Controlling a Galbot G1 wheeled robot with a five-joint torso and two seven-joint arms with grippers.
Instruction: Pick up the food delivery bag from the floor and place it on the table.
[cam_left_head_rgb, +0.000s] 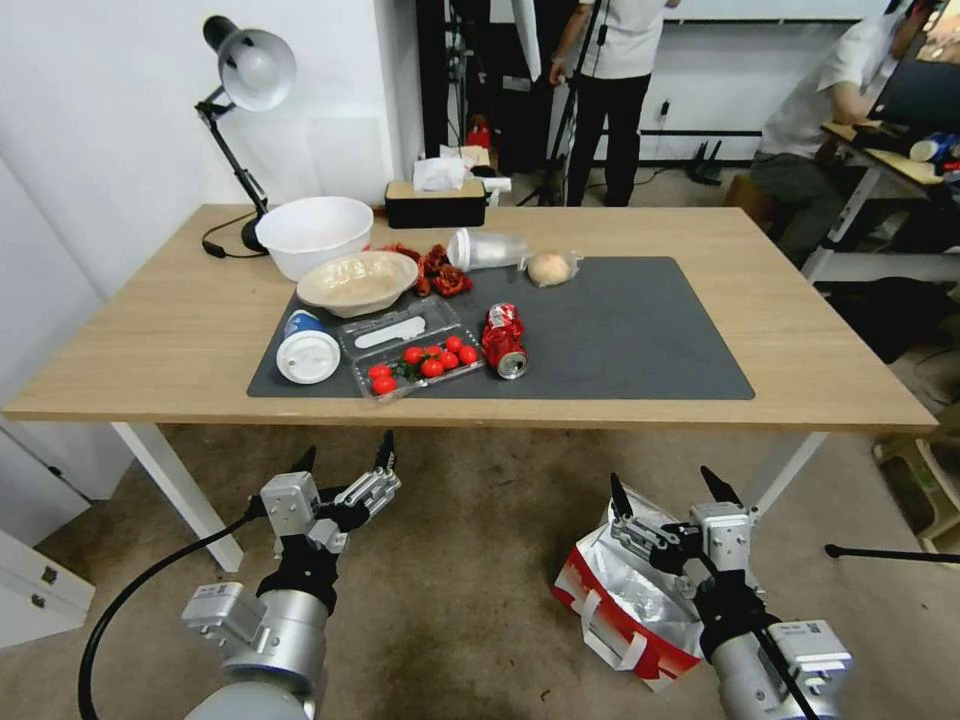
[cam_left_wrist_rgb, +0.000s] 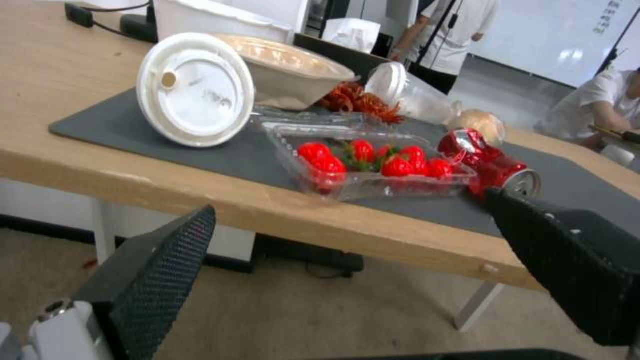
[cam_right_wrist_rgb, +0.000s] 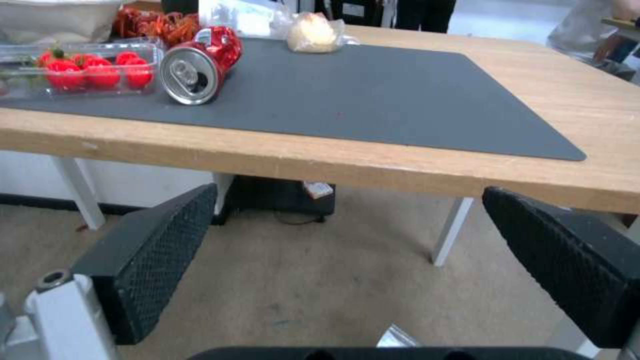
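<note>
The table (cam_left_head_rgb: 180, 340) stretches ahead of both grippers, below their level. Below the right gripper (cam_left_head_rgb: 668, 484), the food delivery bag (cam_left_head_rgb: 625, 600) sits on the floor (cam_left_head_rgb: 470, 590), foil mouth up. That gripper hangs over it, fingers spread wide, holding nothing. The left gripper (cam_left_head_rgb: 345, 457) hovers beside, well apart, fingers also spread.

Bag (cam_left_head_rgb: 625, 600) on floor (cam_left_head_rgb: 470, 560) before table (cam_left_head_rgb: 180, 340); can (cam_left_head_rgb: 503, 341) on mat (cam_left_head_rgb: 620, 330).
</note>
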